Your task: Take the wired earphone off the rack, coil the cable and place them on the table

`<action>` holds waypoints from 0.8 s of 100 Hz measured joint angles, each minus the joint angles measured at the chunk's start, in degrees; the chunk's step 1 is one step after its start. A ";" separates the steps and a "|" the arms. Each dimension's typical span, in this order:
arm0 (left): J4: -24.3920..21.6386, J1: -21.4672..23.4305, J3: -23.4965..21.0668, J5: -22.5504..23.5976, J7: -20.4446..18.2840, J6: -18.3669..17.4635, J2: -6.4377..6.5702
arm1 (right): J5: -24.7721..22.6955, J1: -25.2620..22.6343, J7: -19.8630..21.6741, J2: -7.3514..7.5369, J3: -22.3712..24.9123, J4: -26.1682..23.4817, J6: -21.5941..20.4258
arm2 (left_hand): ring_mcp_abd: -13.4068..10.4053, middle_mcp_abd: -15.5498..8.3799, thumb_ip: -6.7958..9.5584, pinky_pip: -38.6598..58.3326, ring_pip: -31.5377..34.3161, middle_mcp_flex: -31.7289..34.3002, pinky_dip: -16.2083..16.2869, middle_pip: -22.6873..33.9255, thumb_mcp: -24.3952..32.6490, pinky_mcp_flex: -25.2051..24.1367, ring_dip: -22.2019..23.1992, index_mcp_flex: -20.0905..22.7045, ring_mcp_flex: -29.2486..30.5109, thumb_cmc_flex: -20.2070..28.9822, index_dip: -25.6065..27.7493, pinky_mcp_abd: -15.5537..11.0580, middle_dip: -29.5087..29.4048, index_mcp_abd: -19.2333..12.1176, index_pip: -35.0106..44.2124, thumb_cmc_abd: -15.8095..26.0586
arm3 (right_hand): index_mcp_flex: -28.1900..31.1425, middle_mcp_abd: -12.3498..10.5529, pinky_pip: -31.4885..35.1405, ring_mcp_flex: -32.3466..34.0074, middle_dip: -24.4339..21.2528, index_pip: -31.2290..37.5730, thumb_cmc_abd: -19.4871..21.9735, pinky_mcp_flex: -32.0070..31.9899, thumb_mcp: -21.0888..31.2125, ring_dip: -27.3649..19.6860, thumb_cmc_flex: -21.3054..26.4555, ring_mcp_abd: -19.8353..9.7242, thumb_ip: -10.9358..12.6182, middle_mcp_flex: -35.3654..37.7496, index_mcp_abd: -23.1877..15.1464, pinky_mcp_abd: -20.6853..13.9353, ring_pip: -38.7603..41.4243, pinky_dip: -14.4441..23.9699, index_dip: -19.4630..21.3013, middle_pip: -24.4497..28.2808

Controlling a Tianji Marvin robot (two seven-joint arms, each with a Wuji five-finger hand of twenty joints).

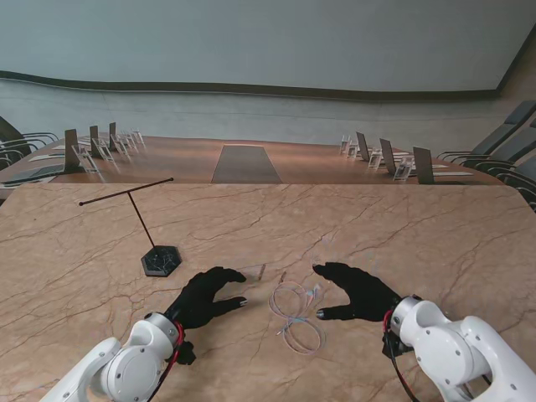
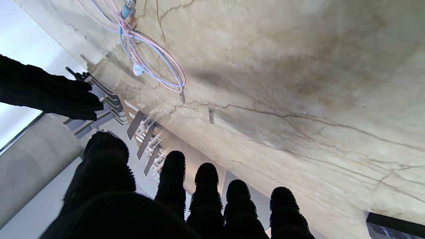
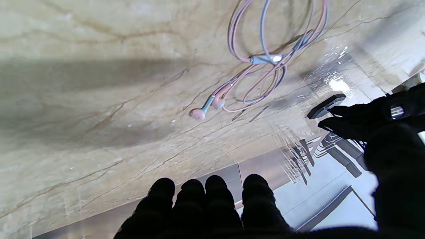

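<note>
The wired earphone (image 1: 295, 316) lies coiled in loose pink and blue loops on the marble table, between my two hands. The left wrist view shows the coil (image 2: 151, 63); the right wrist view shows its buds and cable (image 3: 259, 63). My left hand (image 1: 209, 297) in a black glove hovers open just left of the coil, holding nothing. My right hand (image 1: 356, 291) is open too, just right of the coil, fingers spread. The thin black T-shaped rack (image 1: 138, 209) stands bare on its hexagonal base (image 1: 161, 260), farther from me on the left.
The marble table (image 1: 419, 243) stretches wide around the coil. Behind it runs a long wooden conference table (image 1: 251, 163) with name stands and chairs on both sides.
</note>
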 measured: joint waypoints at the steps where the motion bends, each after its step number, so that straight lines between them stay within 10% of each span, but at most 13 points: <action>1: -0.06 0.14 -0.05 0.07 0.00 -0.02 0.01 | 0.04 -0.23 -0.08 -0.02 0.07 -0.12 0.00 | -0.07 0.00 0.00 -0.07 -0.01 0.00 -0.08 0.00 0.00 0.00 0.00 0.00 0.00 -0.21 0.00 0.00 -0.03 0.00 0.00 0.00 | 0.00 0.00 -0.03 0.00 -0.05 0.00 0.00 0.01 0.00 -0.10 0.00 0.00 0.00 0.00 0.00 0.00 0.00 -0.07 -0.10 0.00; 80: -1.60 2.11 -0.89 1.39 -1.58 -0.22 0.69 | 4.51 -6.74 -6.25 -1.38 1.42 -1.46 1.43 | -1.01 -0.57 0.03 -2.16 -3.22 -1.97 -5.74 -2.82 -0.03 0.86 -3.16 -1.74 -0.62 -3.44 -1.29 -1.27 -2.12 -0.03 -1.46 1.90 | 0.08 0.23 -0.08 0.00 -0.50 0.00 0.00 -0.11 0.00 -0.24 0.13 0.26 0.00 0.00 -0.01 -0.02 -0.01 -0.02 1.29 0.00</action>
